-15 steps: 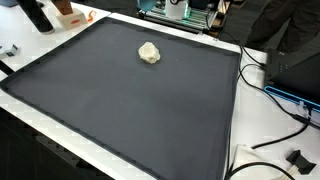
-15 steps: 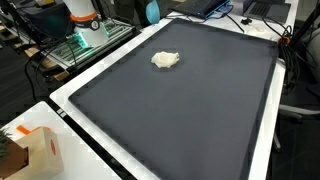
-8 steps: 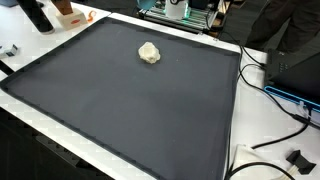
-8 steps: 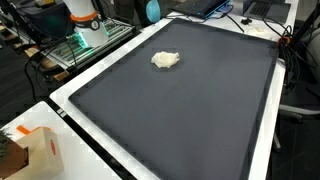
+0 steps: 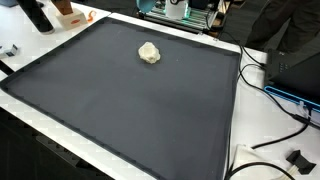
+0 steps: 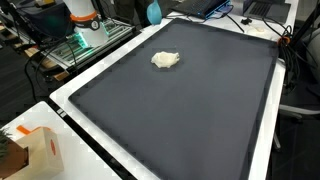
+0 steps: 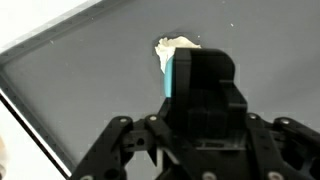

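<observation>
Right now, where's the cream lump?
The cream lump lies alone on the dark mat, toward the mat's far edge in both exterior views. In the wrist view it peeks out just beyond the gripper.

**One Lump, One Mat, One Box**

A single pale crumpled lump (image 5: 149, 53) lies toward the far side of the one dark mat (image 5: 130, 110), seen in both exterior views. In an exterior view, one cardboard box (image 6: 40, 150) stands at the near left corner and one teal object (image 6: 151, 10) at the far edge. The wrist view shows one gripper (image 7: 203, 140).
</observation>
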`<act>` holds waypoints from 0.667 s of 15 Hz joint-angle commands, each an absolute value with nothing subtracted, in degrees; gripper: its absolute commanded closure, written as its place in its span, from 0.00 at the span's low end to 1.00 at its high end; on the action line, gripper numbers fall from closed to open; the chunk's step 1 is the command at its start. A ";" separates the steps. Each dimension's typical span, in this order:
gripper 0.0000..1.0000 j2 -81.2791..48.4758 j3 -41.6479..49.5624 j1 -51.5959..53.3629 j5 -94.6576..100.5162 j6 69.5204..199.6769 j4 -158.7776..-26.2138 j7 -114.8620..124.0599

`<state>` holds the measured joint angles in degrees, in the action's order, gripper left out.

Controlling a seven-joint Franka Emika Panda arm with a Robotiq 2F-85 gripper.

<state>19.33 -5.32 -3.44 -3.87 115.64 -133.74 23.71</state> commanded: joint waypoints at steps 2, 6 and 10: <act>0.75 16.76 2.18 -1.77 -13.19 118.72 -135.48 3.87; 0.75 12.83 7.36 -1.74 -21.74 116.95 -135.56 -14.46; 0.75 8.04 10.53 -2.35 -29.98 114.18 -134.83 -31.53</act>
<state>10.96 8.10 -2.72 -24.42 116.72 -135.45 -21.29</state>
